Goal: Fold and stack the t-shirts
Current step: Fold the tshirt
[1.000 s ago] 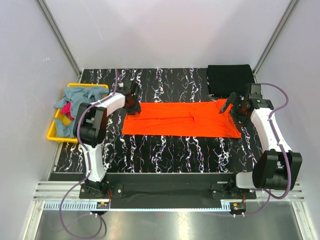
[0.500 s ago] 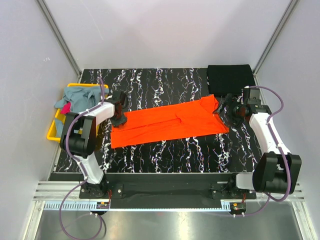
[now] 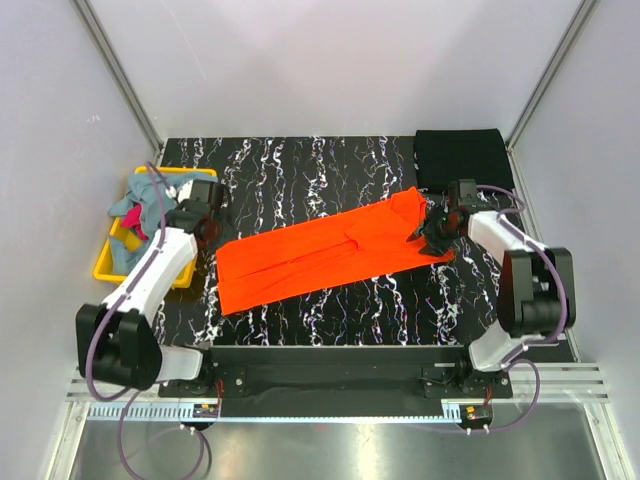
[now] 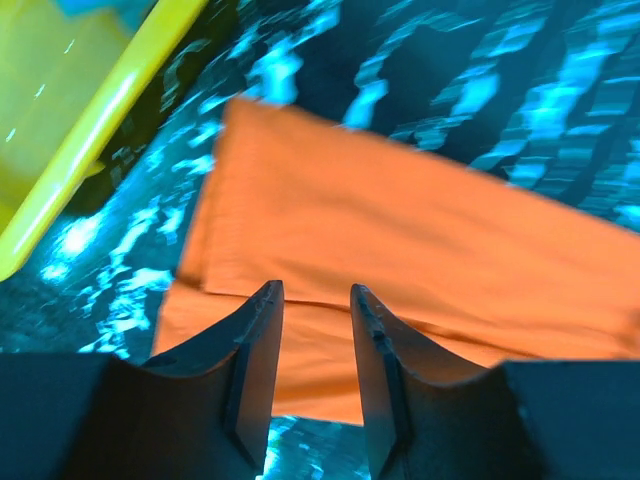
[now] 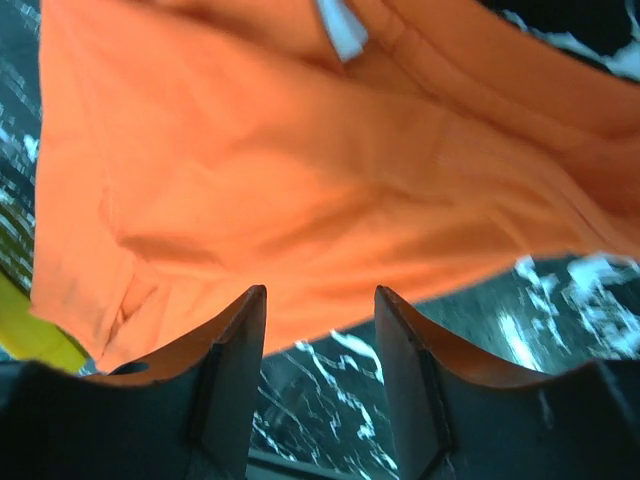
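A bright orange t-shirt (image 3: 320, 250), folded into a long strip, lies slanted across the table, its left end nearer the front and its right end nearer the back. My left gripper (image 3: 207, 222) hangs just beyond the strip's left end, beside the bin. In the left wrist view it (image 4: 312, 288) is open, the orange cloth (image 4: 400, 240) ahead of the tips and nothing between them. My right gripper (image 3: 432, 238) is over the shirt's right end. In the right wrist view it (image 5: 320, 290) is open, with bare table in the gap and the cloth (image 5: 300, 180) just past the tips.
A folded black t-shirt (image 3: 460, 155) lies at the back right corner. A yellow bin (image 3: 108, 268) at the left edge holds grey-blue (image 3: 150, 195) and magenta (image 3: 133, 222) shirts; its rim (image 4: 100, 130) shows in the left wrist view. Grey walls close in both sides.
The orange strip has slid left and swung from level to slanted. My left gripper has drawn back toward the bin, off the cloth. My right gripper has moved left and its jaws have narrowed.
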You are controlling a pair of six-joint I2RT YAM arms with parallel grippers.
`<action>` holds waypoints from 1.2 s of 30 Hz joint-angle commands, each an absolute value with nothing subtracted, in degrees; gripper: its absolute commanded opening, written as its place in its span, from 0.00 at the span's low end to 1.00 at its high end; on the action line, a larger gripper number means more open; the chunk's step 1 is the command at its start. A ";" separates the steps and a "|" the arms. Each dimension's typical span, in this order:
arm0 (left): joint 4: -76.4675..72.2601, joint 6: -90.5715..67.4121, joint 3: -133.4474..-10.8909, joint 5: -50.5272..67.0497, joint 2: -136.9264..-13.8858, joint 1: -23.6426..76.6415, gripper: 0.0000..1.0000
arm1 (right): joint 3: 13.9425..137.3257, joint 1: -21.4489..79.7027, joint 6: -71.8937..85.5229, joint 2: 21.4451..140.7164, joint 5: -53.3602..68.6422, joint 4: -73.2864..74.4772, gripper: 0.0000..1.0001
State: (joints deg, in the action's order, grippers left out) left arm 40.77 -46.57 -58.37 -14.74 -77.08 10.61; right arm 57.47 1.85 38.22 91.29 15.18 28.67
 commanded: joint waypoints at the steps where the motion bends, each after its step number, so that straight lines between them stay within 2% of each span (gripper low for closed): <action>1: 40.43 -43.43 -62.66 -10.12 -72.52 10.63 0.39 | 62.73 3.07 41.58 96.92 12.04 22.77 0.54; 9: 40.52 -36.83 -63.46 -9.40 -65.22 10.46 0.43 | 70.75 4.48 42.71 107.74 11.86 21.80 0.52; 19: 39.90 -35.16 -62.84 -9.32 -64.60 10.55 0.45 | 86.03 5.71 34.20 122.60 14.23 24.78 0.53; 26: 33.76 -30.51 -57.13 6.74 -65.56 10.63 0.49 | 102.37 6.94 29.45 132.61 23.09 24.79 0.54; 33: 33.84 -25.14 -58.45 17.13 -65.57 11.51 0.56 | 123.01 7.12 31.02 146.14 35.06 24.87 0.56; 36: 33.75 -24.09 -57.13 16.88 -66.53 13.97 0.56 | 129.71 7.64 31.29 148.27 36.30 25.13 0.56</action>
